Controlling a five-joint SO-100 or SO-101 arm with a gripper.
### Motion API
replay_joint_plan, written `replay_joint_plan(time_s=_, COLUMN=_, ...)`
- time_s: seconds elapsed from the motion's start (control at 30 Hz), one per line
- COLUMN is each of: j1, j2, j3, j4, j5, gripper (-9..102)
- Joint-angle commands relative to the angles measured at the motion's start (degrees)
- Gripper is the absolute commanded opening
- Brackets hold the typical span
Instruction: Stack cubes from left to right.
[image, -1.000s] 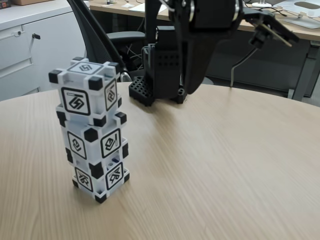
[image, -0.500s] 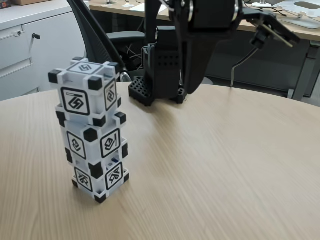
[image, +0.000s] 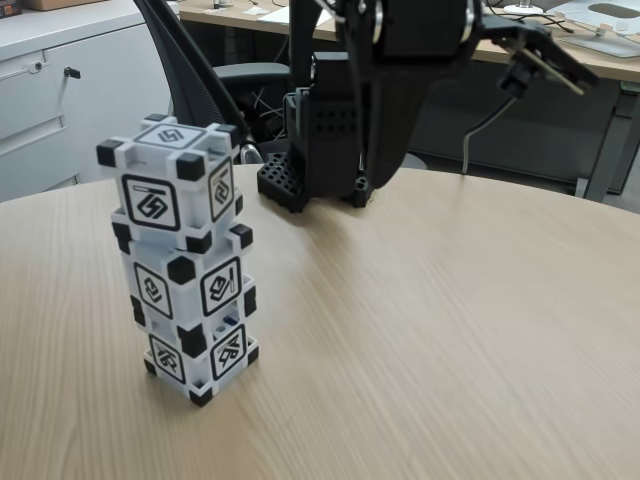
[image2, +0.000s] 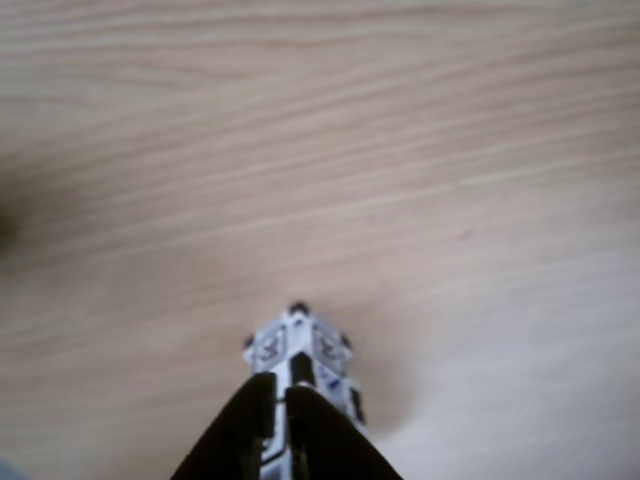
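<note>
Three white-grey cubes with black corners stand in one upright stack at the table's left in the fixed view: the top cube (image: 172, 185), the middle cube (image: 190, 283) and the bottom cube (image: 203, 352). The top one is turned slightly against the others. My black arm (image: 400, 70) is raised high at the back, well clear of the stack. In the other view my gripper (image2: 282, 388) enters from the bottom edge, its two black fingers nearly together with nothing between them. The stack (image2: 300, 345) shows small and far below, just beyond the fingertips.
The arm's black base (image: 320, 150) stands at the table's far edge. An office chair (image: 215, 70) and white cabinets (image: 60, 90) stand behind the table. Bare wooden tabletop (image: 450, 330) stretches to the right of the stack.
</note>
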Motion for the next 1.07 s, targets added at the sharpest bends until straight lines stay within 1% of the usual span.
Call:
replay_joint_plan(time_s=0.0, j1=0.4, j2=1.5, j3=-0.3, j4=0.4, j5=-2.8, gripper=0)
replay_joint_plan(time_s=0.17, j1=0.3, j2=1.5, j3=-0.3, j4=0.4, j5=-0.1, gripper=0)
replay_joint_plan(time_s=0.43, j1=0.3, j2=1.5, j3=-0.3, j4=0.3, j5=-2.8, gripper=0)
replay_joint_plan(time_s=1.03, j1=0.3, j2=1.5, j3=-0.3, j4=0.3, j5=1.5, gripper=0)
